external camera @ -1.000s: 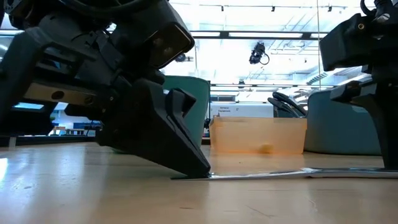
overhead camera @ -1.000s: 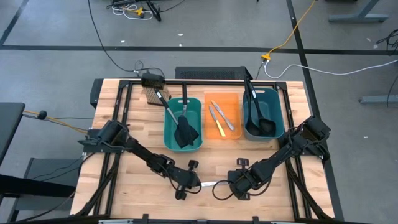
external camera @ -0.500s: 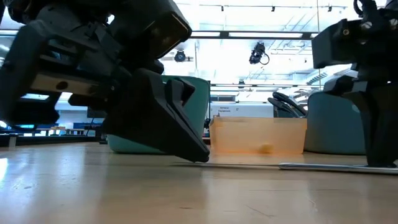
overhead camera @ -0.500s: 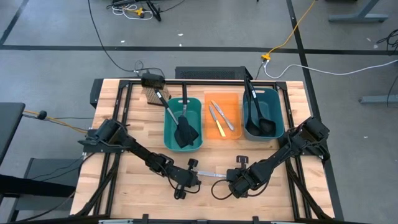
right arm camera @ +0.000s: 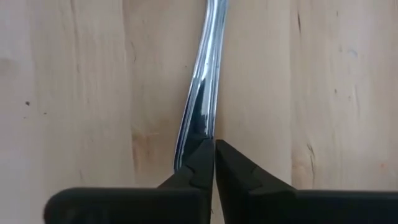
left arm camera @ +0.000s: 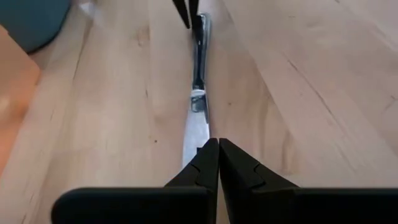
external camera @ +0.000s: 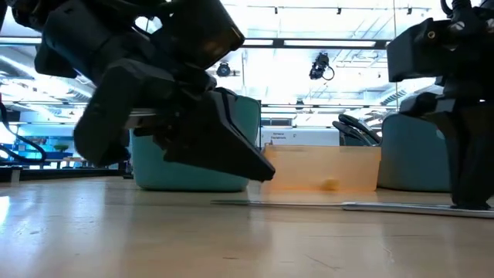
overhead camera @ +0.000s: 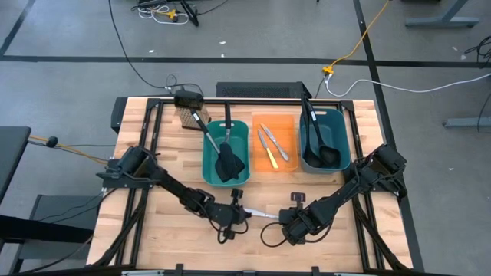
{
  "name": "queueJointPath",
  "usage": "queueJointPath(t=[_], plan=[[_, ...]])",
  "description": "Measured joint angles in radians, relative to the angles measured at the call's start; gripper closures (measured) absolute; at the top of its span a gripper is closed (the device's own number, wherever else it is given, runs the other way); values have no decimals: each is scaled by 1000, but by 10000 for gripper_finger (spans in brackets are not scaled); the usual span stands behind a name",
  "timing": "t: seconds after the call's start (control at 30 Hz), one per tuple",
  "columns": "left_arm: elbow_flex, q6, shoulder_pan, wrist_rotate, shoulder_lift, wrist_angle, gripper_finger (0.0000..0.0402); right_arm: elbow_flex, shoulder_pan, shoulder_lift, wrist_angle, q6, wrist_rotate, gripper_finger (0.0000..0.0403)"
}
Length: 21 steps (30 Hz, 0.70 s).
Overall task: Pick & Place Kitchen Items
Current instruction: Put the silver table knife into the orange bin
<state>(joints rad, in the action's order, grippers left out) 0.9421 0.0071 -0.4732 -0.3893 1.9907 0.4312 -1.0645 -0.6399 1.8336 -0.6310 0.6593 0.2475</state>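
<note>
A small silver knife [overhead camera: 263,215] lies flat on the wooden table [overhead camera: 153,230] near the front middle, between my two grippers; it also shows in the low view [external camera: 370,205]. My left gripper [overhead camera: 245,214] is shut and its tips [external camera: 268,174] hang a little above the knife's blade end [left arm camera: 195,127]. My right gripper [overhead camera: 281,220] is shut at the knife's handle end [right arm camera: 203,93], fingers pointing down to the table [external camera: 463,202]. My right gripper has its shut fingertips [right arm camera: 200,155] down on the knife's steel handle [right arm camera: 198,127], near its free end, coming from above and lying along it. The handle runs under one fingertip, beside the seam. The knife lies flat on the table.
At the far side stand a teal bin [overhead camera: 209,165] holding two black spatulas [overhead camera: 228,157], an orange bin [overhead camera: 291,165] with knives [overhead camera: 272,146], and a dark teal bin [overhead camera: 305,146] with ladles [overhead camera: 322,146]. A small brown block [overhead camera: 188,119] stands at the far left.
The knife has slid along the table toward the far edge and now lies flat. My left gripper, whose tips were down on the blade end, has gone toward the far edge with it and then risen clear. My right gripper has shifted slightly toward the far edge.
</note>
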Motion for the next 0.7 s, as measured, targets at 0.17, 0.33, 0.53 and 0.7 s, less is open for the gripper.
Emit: queueJointPath(t=[0.17, 0.33, 0.53, 0.7], plan=[[0, -3, 25, 37, -1, -19, 383, -1, 0, -1, 44, -29, 6, 382], [0, -22, 42, 70, -1, -118, 384, -2, 1, -1, 41, -39, 5, 382], [2, -22, 43, 68, -3, -138, 397, -3, 1, -3, -43, -40, 0, 382], [2, -21, 31, 69, -5, -143, 390, -3, 1, -3, -61, -49, -4, 382]])
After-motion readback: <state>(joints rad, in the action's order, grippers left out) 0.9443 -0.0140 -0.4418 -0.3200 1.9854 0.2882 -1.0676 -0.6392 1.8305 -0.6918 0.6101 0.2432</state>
